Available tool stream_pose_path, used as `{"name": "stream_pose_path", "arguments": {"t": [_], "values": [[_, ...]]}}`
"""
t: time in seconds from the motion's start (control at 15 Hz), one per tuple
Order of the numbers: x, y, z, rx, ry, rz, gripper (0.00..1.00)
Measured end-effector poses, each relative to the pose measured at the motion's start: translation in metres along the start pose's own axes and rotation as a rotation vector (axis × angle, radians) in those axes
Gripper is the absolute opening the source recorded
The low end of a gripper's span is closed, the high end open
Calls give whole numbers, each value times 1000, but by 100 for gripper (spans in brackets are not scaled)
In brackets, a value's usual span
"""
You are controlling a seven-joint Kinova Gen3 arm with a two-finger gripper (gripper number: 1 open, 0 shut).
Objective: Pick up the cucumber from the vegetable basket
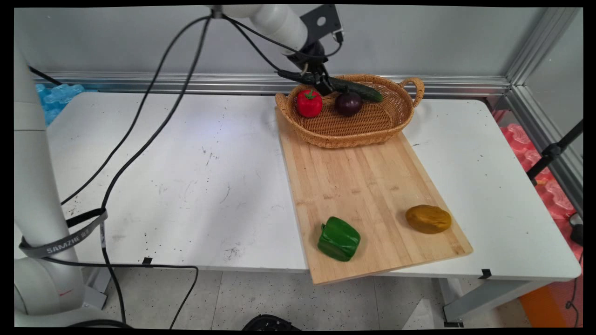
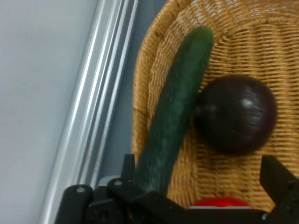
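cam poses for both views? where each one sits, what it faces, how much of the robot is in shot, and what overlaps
Main view: fixed above the table's near side, looking down across it to the wall; shows the white arm, cables and gripper over the basket.
Hand view: on the hand, looking along the gripper into the basket; only black linkage and fingers show, at the bottom edge.
Shared: basket, cucumber, purple onion, red pepper.
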Motion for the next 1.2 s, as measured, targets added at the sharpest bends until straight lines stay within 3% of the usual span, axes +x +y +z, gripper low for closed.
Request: {"name": "stream_pose_path", "arguments": {"t": [0.67,1.2], "values": [[13,-9,70,17,-31,220,100],[14,-10,90,9,-34,323,100]]}}
